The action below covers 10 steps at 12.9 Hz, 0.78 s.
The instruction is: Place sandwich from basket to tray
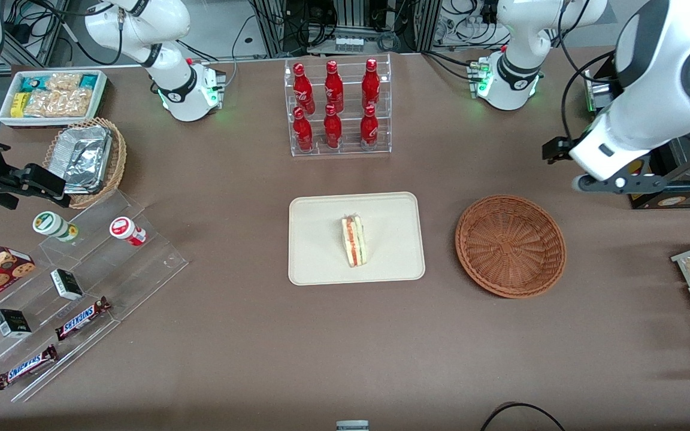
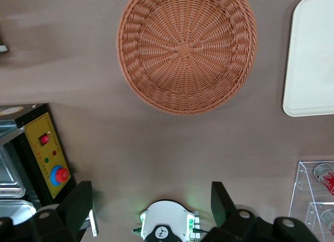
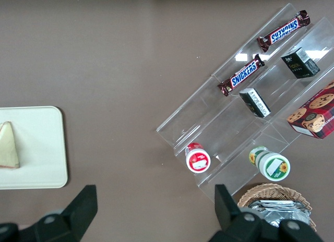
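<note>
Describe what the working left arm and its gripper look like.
The left arm has a glossy white rounded shell with dark grey joint caps and black cables near its base, which glows green. Its gripper, raised above the table near the round brown woven basket, has two black wedge-shaped fingers standing apart.

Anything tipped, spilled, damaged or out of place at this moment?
Nothing stands out. The sandwich sits near the middle of the tray, the basket is empty, and the left end effector hangs open above the table, clear of both.

A robotics lab staged as a shop: cabling, arm bases (image 1: 504,84), racked cola bottles (image 1: 334,108).
</note>
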Each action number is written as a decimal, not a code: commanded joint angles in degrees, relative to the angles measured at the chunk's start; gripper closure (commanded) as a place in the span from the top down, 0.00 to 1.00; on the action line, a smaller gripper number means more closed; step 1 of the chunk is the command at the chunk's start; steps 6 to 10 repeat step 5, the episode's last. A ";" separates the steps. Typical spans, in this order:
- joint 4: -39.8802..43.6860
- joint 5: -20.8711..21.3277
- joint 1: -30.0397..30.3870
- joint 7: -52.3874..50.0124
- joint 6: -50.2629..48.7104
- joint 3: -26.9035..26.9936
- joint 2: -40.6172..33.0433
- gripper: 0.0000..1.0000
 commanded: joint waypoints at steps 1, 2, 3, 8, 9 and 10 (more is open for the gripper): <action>1.93 -0.40 1.73 0.97 -2.55 0.32 -1.83 1.00; 3.42 -0.49 2.17 1.06 -3.51 0.59 -1.83 1.00; 4.13 -0.40 2.26 0.97 -4.04 1.37 -1.83 1.00; 4.49 -1.36 2.26 1.06 -4.05 3.57 -2.01 1.00; 4.49 -1.36 2.26 1.06 -4.05 3.57 -2.01 1.00; 4.49 -1.36 2.26 1.06 -4.05 3.57 -2.01 1.00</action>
